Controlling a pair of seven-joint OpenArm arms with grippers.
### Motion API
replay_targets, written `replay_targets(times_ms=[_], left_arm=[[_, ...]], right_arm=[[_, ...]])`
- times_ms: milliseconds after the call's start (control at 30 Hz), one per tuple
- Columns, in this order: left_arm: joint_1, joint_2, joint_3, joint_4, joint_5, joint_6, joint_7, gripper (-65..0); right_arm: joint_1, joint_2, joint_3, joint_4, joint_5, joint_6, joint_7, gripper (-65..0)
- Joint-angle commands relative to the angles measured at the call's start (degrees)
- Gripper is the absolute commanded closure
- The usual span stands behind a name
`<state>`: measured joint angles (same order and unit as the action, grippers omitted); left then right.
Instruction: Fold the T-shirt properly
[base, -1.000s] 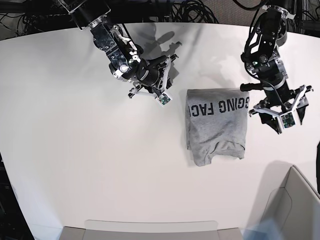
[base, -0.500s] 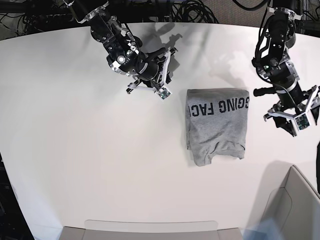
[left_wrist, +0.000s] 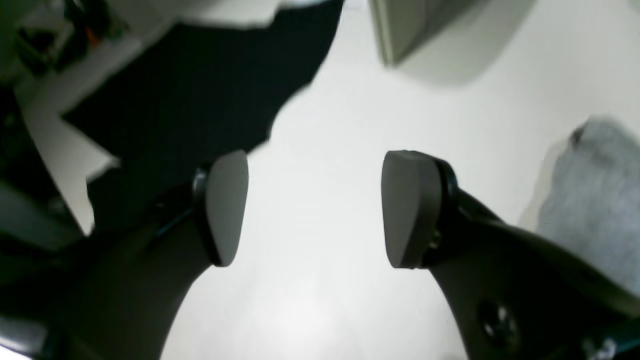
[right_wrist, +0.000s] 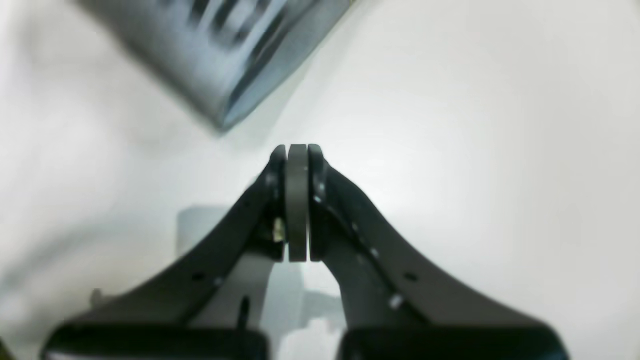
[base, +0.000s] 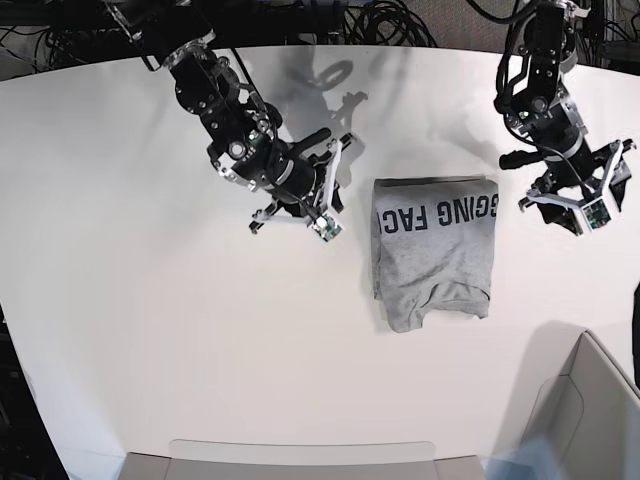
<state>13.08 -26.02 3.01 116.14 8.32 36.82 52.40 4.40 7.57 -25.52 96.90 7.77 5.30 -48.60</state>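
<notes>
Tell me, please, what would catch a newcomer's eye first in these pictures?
Most striking is the grey T-shirt, folded into a compact block on the white table, right of centre in the base view, with dark capital lettering across its top. Two black arms flank it without touching it: the right gripper, pressed shut, on the shirt's left in that view, and the left gripper, open over bare table, on its right.
</notes>
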Motion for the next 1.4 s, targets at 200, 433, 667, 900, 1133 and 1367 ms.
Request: replay_targets(times_ms=[200, 433, 667, 900, 1133, 1367], left_arm=[[4.0, 1.4, -3.9, 1.0, 1.8, 0.5, -2.3, -38.8], [7.4, 1.5, -3.7, 1.0, 1.8, 0.5, -2.3, -38.7], [8.2, 3.1, -3.4, 1.0, 1.9, 0.5, -2.5, -38.7], [9.4, 3.6, -3.4, 1.0, 1.9, 0.5, -2.8, -38.7], [9.8, 3.6, -3.3, 1.0, 1.9, 0.5, -2.9, -38.7], [9.8, 3.6, -3.3, 1.0, 1.9, 0.5, -2.9, -38.7]], right_arm=[[7.9, -0.3, -0.2, 1.3, 0.4, 0.0, 1.3, -0.4], [8.2, -0.2, -0.3, 3.6, 0.5, 0.2, 1.1, -29.6], [9.2, -0.5, 0.1, 6.4, 0.5, 0.2, 1.9, -29.9], [9.4, -0.7, -0.5, 6.4, 1.2, 0.0, 7.1, -30.1], [10.9, 2.1, 0.2, 6.4, 15.4, 0.0, 7.6, -30.1], [11.6, 1.8, 0.9, 6.7, 14.4, 0.1, 7.7, -30.1]])
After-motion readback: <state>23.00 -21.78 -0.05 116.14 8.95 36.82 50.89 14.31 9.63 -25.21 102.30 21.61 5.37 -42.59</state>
